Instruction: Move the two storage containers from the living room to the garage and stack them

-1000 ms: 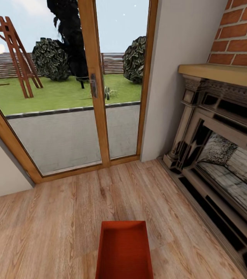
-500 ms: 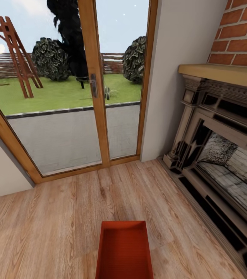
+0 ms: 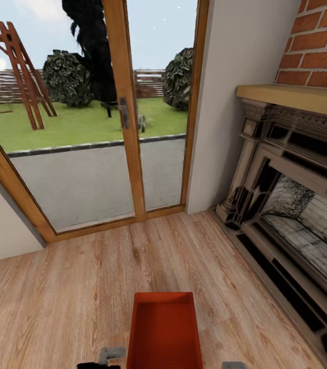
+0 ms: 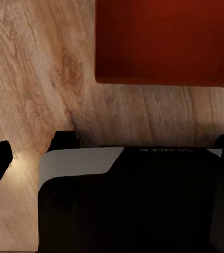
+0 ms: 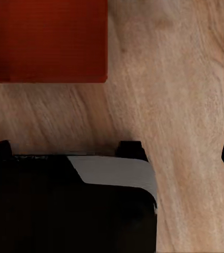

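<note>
Container: one storage container sat on the living room planks, ungrasped
Claws: open-or-clenched state could not be told
Progress: apparently nothing moved to the garage yet

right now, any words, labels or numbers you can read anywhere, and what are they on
One small line of pale lettering on the dark body of the left gripper, seen in the left wrist view: too small, blurred and apparently inverted to read.
No text on the storage container, the glass door or the fireplace.
</note>
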You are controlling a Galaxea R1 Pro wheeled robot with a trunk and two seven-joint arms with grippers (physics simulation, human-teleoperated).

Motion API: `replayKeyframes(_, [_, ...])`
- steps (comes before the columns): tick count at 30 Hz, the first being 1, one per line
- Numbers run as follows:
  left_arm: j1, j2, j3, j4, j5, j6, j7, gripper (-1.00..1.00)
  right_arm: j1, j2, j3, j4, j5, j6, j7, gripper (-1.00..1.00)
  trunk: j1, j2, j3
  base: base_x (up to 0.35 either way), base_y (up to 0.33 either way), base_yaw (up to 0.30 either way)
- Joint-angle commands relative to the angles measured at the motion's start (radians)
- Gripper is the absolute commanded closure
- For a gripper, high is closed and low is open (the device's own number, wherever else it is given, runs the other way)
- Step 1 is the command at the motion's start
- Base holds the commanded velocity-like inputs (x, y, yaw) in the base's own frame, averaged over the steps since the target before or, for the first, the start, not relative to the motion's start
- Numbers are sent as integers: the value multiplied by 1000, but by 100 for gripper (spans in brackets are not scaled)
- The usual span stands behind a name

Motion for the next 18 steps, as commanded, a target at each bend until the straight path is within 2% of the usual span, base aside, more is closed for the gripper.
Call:
replayKeyframes(1, [-6, 0, -5, 0, 11, 6, 10, -100, -45, 4, 8, -3, -5, 11, -9, -100, 0, -1, -1, 0, 0, 0])
replayKeyframes(4, [-64, -2, -5, 58, 12, 8, 13, -100, -108, 19, 7, -3, -6, 29, -26, -100, 0, -1, -1, 0, 0, 0])
replayKeyframes(7, [-186, -6, -5, 262, 6, -26, 13, -100, -150, 27, 6, 4, -6, 34, -63, -100, 0, -1, -1, 0, 0, 0])
replayKeyframes(9, [-216, -11, -7, 331, 5, -65, 14, -100, -162, 32, 6, 9, -6, 34, -75, -100, 0, -1, -1, 0, 0, 0])
replayKeyframes(16, [-240, -24, -10, 391, 4, -94, 15, -100, -170, 49, 4, 38, -9, 22, -84, -100, 0, -1, -1, 0, 0, 0])
replayKeyframes(18, [-243, -25, -10, 392, 2, -99, 15, -100, -171, 51, 2, 42, -9, -10, -84, -100, 0, -1, -1, 0, 0, 0])
